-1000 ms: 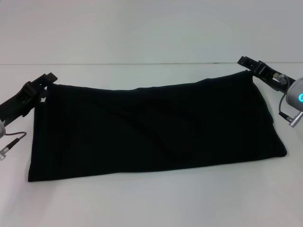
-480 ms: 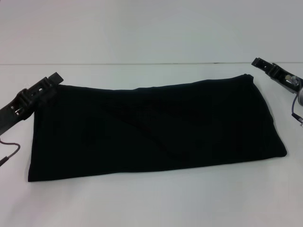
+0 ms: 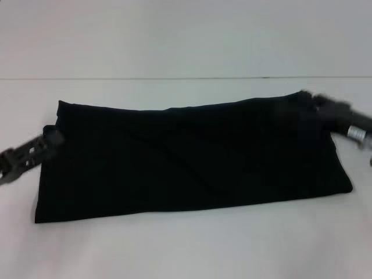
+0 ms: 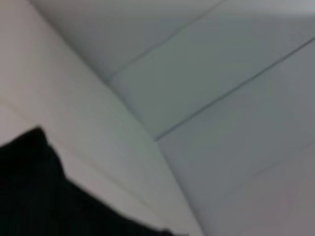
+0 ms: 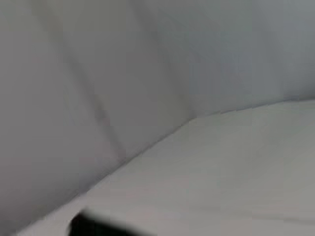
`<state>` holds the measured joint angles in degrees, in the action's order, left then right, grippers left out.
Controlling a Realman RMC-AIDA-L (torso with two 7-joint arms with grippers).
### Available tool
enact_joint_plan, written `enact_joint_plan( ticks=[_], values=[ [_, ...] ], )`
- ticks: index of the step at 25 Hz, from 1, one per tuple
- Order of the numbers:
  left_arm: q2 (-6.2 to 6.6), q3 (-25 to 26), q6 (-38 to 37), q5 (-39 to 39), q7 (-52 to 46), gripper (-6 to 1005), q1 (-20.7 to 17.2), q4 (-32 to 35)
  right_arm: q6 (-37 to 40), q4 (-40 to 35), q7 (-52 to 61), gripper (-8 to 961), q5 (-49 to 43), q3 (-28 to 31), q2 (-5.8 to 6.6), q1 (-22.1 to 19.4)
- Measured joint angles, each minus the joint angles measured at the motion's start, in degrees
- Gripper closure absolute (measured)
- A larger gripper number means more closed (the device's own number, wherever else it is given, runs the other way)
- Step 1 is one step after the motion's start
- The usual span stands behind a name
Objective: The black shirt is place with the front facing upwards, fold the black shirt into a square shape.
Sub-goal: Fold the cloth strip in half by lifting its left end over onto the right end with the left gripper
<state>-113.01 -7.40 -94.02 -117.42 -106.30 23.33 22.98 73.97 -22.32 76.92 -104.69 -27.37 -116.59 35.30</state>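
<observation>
The black shirt [image 3: 192, 157], just one, lay folded into a long band across the white desk [image 3: 186, 250], its long axis running left to right. The left hand [image 3: 32, 154] sat at its left end, the right hand [image 3: 334, 110] at its right; both blurred, so their fingers' state I couldn't tell.

Head camera high, facing down; both wrist cameras low, close, sharing black shirt [image 3: 192, 157] edges

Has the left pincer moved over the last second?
Yes. The left pincer has moved nearer the camera along the black shirt's left edge, away from its far-left corner.
</observation>
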Motion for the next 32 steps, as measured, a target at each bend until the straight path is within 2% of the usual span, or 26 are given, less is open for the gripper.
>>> enact_joint_plan(
  ticks=[2, 4, 8, 10, 16, 21, 32],
  values=[
    [1.03, -4.91, -1.52, -0.99, -5.06, 128, -0.99, 2.4, 4.02, -1.58, -3.56, 59, -2.68, -3.28, -0.03, -1.11],
    [1.62, -8.16, -2.45, -4.01, -12.64, 132, -1.28, 5.34, 6.55, -3.42, -7.17, 59, -5.05, -5.6, -0.74, -2.16],
    [1.78, -8.74, -4.72, -9.29, -22.36, 139, -1.7, 9.69, 7.79, -5.74, -14.37, 60, -8.55, -7.61, -2.72, -3.44],
    [1.54, -8.72, -5.61, -11.13, -27.59, 139, -2.73, 12.45, 7.54, -5.84, -16.79, 60, -9.67, -8.02, -3.18, -3.6],
    [1.02, -9.12, -3.97, -14.18, -35.33, 139, -4.08, 15.51, 7.21, -5.46, -18.0, 60, -10.19, -8.15, -3.33, -3.49],
    [0.94, -8.88, 1.18, -17.84, -41.12, 139, -4.11, 15.66, 7.22, -5.45, -18.06, 60, -10.11, -7.69, -3.32, -3.37],
    [0.5, -8.86, 5.94, -17.91, -42.18, 140, -3.39, 13.91, 7.29, -5.17, -18.11, 61, -9.93, -7.38, -3.29, -3.51]
  ],
)
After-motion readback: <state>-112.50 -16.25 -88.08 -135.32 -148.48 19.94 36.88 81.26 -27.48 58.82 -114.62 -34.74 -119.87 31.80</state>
